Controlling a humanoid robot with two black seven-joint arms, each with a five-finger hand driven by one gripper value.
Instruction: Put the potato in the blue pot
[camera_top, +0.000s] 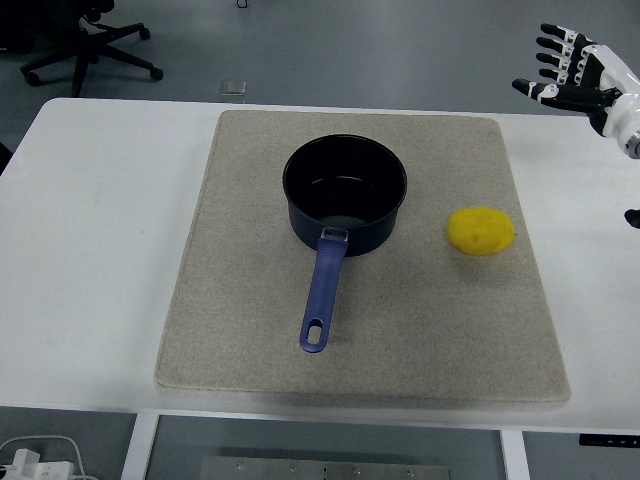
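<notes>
The right hand (585, 75), fingers spread and empty, hangs at upper right; nothing lies between the potato (480, 231) and the blue pot (345, 195) on the mat (250, 330).

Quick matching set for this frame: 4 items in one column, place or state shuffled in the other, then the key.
Items
1. potato
2. blue pot
3. right hand
4. mat

States
A. empty, handle toward near edge
B. fingers spread, top right, holding nothing
C. on the mat, right of the pot
D. lies flat on the white table

Pairs: 1-C, 2-A, 3-B, 4-D
</notes>
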